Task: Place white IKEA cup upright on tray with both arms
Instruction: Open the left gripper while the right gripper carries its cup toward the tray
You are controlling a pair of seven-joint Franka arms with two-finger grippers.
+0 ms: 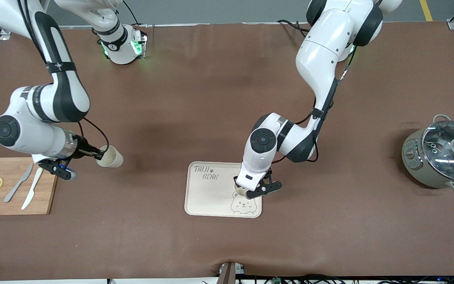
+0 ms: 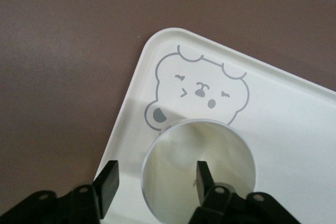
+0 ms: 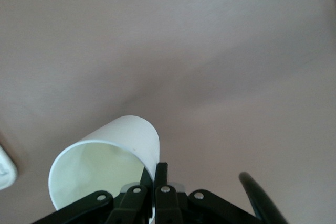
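Left hand (image 1: 259,190) stands low over the tray (image 1: 207,197), fingers (image 2: 107,182) parted, one outside and one inside the rim of an upright white cup (image 2: 198,170); neither pad is seen pressing the wall. That cup sits on the tray at the corner nearest the front camera toward the left arm's end, just above the bear drawing (image 2: 199,90), with the raised tray edge close beside it. Right hand (image 1: 97,154) hangs over bare brown tabletop (image 1: 195,98), closed on the rim of a second white cup (image 1: 110,157) held tilted on its side. Beside it lies a wooden cutting board (image 1: 41,197). Open tabletop separates tray from a lidded pot (image 1: 440,156) toward the left arm's end.
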